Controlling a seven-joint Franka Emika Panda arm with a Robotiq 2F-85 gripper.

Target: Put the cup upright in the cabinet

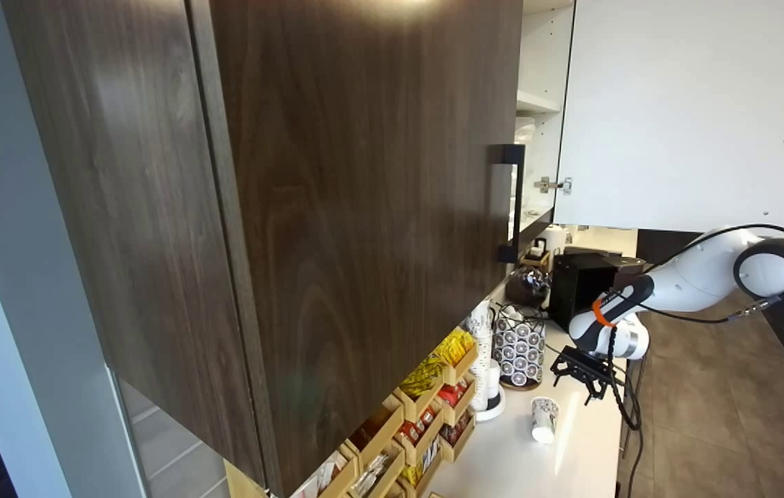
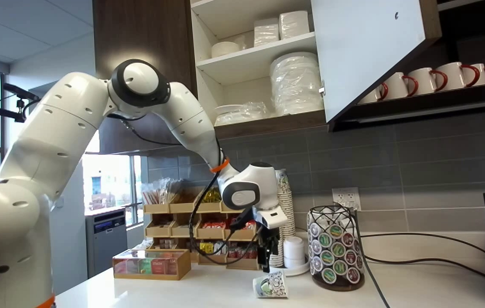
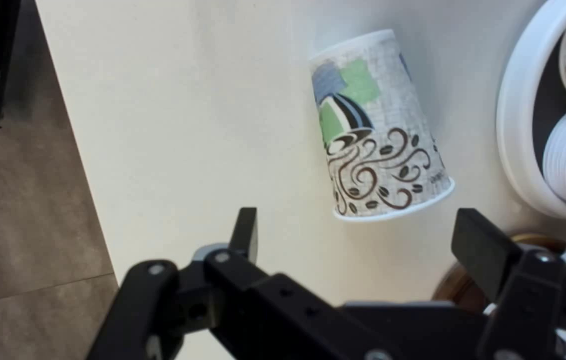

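Counter edge (image 3: 81,145): left of the gripper (image 3: 357,220) in the wrist view; sideways room lies between it and the cup (image 3: 382,135).
Gripper: jaws spread wide apart, nothing held.
Cup: ahead of and below the gripper, on its side, rim nearer; seemingly paper, so likely light, crushable, apt to roll; a gentle hold across the mid-wall should suit.
Tray (image 3: 515,115): right of the gripper, near the cup; tighter there.

The place looks like an office coffee kitchenette. Its white counter (image 2: 216,296) carries a coffee-pod rack (image 2: 336,251), with stacked paper cups (image 2: 286,209) near the rack and tiered wooden bins (image 2: 210,234) of packets (image 2: 212,224) farther from it. Higher than the rack are an open cabinet (image 2: 246,90) of plastic-wrapped dishes (image 2: 296,83) and a row of mugs (image 2: 449,78); behind the rack runs grey wall tile (image 2: 353,160).
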